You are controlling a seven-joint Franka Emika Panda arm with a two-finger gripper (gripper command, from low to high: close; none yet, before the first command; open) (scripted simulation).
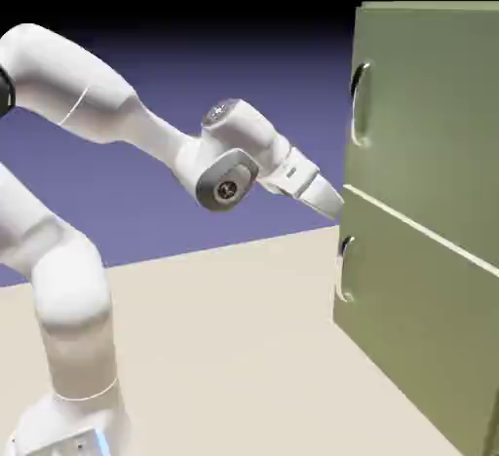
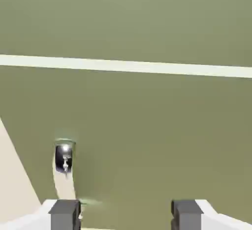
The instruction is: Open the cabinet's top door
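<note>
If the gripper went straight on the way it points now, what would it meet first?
Probably the lower door, just under the seam, not the top door. The open gripper points right of the lower handle.

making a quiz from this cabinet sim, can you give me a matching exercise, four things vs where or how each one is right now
Things:
1. top door
2. top door's handle
3. lower door's handle
4. fingers

States:
A. apart, nothing between them
B. shut, flush with the cabinet front
C. above the gripper, untouched
D. below the pale seam, just ahead of the hand camera

Pairs: 1-B, 2-C, 3-D, 4-A
</note>
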